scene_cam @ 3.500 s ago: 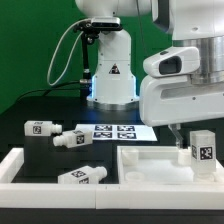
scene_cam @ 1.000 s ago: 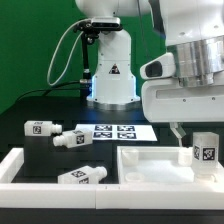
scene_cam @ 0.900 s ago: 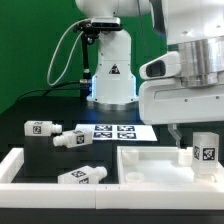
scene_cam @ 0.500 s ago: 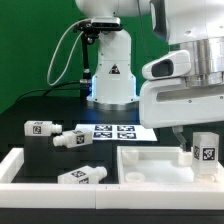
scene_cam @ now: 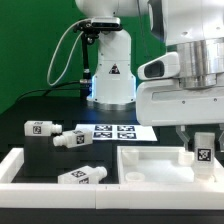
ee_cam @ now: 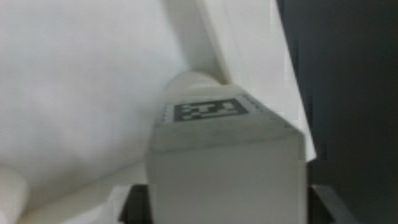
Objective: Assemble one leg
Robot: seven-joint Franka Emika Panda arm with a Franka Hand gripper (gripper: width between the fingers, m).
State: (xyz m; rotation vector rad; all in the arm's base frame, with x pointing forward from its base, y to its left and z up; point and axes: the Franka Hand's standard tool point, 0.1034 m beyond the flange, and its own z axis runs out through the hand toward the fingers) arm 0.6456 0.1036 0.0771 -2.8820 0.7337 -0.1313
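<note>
My gripper [scene_cam: 200, 140] is at the exterior view's right, shut on an upright white leg [scene_cam: 203, 152] with a square tag. The leg stands at the near right corner of the large white panel [scene_cam: 150, 172]. In the wrist view the leg [ee_cam: 217, 150] fills the space between my two dark fingers [ee_cam: 135, 205], tag end pointing away, over the panel's corner [ee_cam: 89, 110]. Three more legs lie on the table: one [scene_cam: 40, 127] at the left, one [scene_cam: 70, 139] beside it, and one [scene_cam: 82, 176] near the front.
The marker board [scene_cam: 112, 130] lies in front of the robot base [scene_cam: 112, 80]. White border rails [scene_cam: 18, 165] run along the front and left. The arm's bulky white wrist [scene_cam: 185, 95] hangs over the panel's right side.
The gripper and the held leg have turned a little about the vertical; the leg's tag face looks wider now. The loose legs have not moved.
</note>
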